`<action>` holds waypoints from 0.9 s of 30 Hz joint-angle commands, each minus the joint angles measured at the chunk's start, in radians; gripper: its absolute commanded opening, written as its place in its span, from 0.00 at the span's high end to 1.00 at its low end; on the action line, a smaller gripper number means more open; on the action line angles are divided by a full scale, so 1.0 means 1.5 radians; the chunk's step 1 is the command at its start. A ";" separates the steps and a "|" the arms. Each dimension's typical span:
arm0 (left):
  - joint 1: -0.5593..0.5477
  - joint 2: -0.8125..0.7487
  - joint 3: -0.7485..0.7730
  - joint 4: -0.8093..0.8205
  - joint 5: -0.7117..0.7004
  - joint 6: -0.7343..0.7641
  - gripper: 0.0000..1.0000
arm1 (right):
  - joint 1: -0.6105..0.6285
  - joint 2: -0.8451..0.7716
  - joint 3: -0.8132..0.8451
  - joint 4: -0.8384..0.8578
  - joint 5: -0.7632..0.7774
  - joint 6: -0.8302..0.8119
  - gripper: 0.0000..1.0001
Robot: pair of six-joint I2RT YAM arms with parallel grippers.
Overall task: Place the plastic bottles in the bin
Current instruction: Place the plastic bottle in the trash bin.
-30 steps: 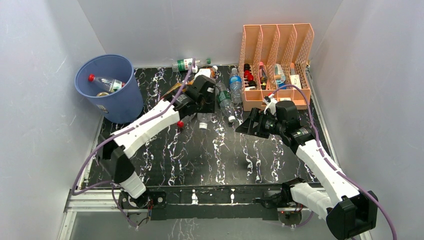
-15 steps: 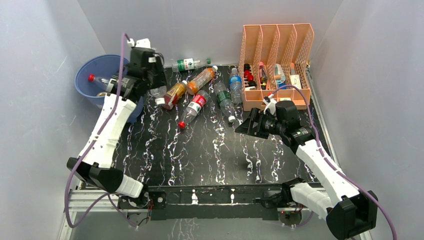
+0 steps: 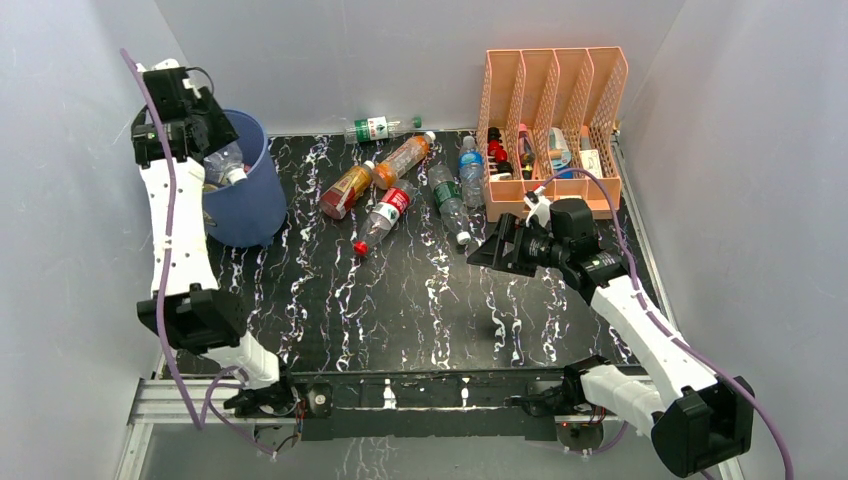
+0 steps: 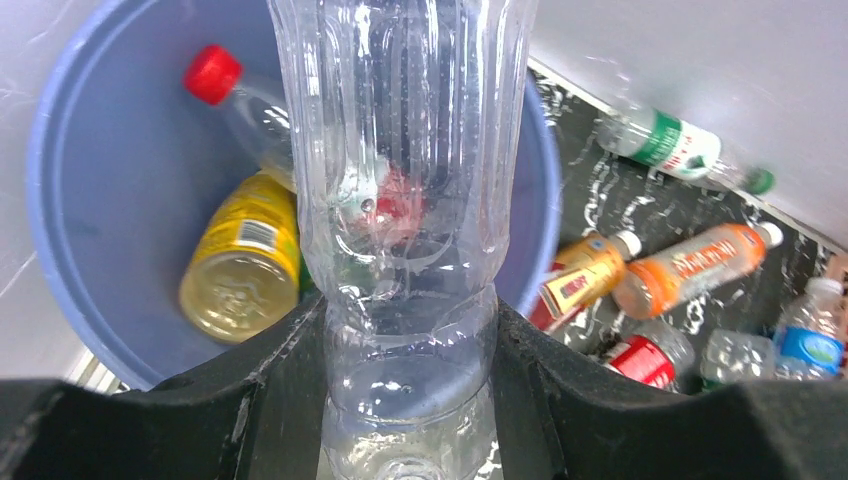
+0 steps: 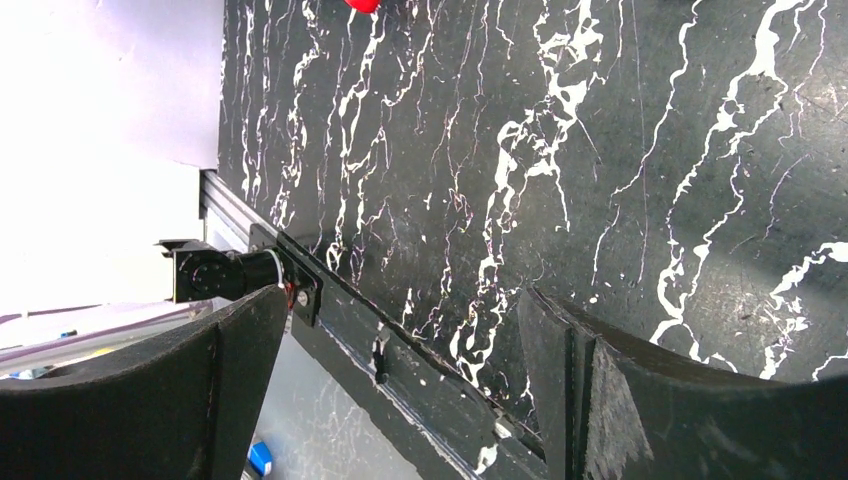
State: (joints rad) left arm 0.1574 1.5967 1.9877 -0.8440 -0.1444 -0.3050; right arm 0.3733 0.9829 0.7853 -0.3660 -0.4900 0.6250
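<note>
Clamping a clear bottle [image 4: 400, 150] over the bin [image 4: 90, 200] is the left tool [image 4: 405, 330] (right tool [image 5: 400, 340] gapes empty).

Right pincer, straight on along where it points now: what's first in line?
The right pincer is open and empty, aimed left and downward. First contact looks like the bare black table, with nothing in that line, though depth is unclear.
</note>
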 commanded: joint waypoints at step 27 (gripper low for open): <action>0.095 0.221 0.191 0.064 0.048 -0.028 0.65 | -0.003 0.022 0.026 0.047 -0.044 0.001 0.02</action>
State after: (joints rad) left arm 0.2977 1.8896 2.1937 -0.7376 -0.0895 -0.3367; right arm 0.3733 1.0256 0.7895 -0.3344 -0.5354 0.6254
